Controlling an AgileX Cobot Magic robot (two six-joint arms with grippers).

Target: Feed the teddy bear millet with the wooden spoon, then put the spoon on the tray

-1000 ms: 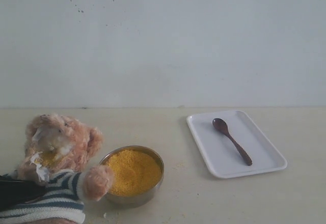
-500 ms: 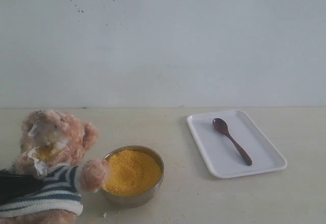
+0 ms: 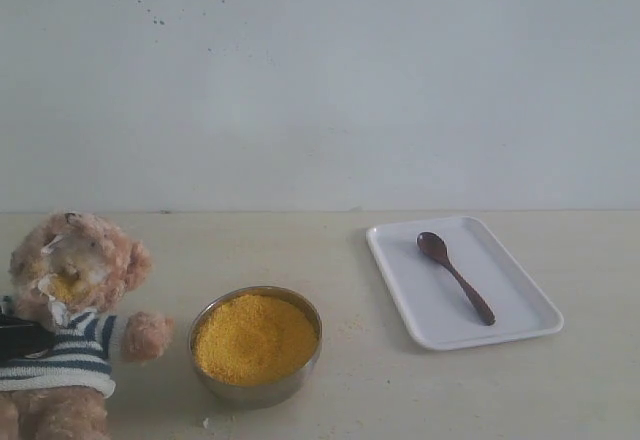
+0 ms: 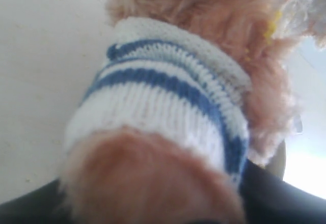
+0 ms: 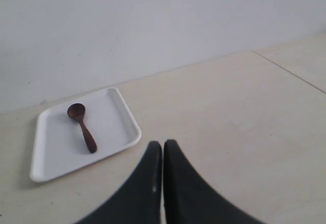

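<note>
Your left pincer (image 3: pixel 18 341) is clamped on the bear (image 3: pixel 70 300) at the far left of the table (image 3: pixel 380 400). Its dark fingers (image 4: pixel 275 193) press in on the striped shirt (image 3: pixel 65 355) from the bear's side. In the left wrist view the plush and the knit fill nearly everything, with black finger surfaces showing only along the edge around the body. The bear sits upright facing the camera, one paw stretched toward the bowl (image 3: pixel 255 392) without touching it. A yellow smear of grains sticks to its muzzle.

The steel bowl stands just beside the bear, near the table's front middle, and millet (image 3: pixel 256 338) is heaped to its rim.

Your right pincer (image 5: pixel 162 150) is out of the exterior shot. Its own camera shows the two black fingers pressed together with nothing between them, held above bare table. The tray (image 3: pixel 420 300) lies well apart from that pincer, ahead of the fingertips and off to one side, close to the wall (image 3: pixel 320 80).

The spoon (image 3: pixel 455 277) lies flat inside the tray, clear of both pincers. Its oval end points toward the wall and its handle slants toward the tray's near right corner. The tray sits on the right half of the table, well apart from the bowl and the bear.
</note>
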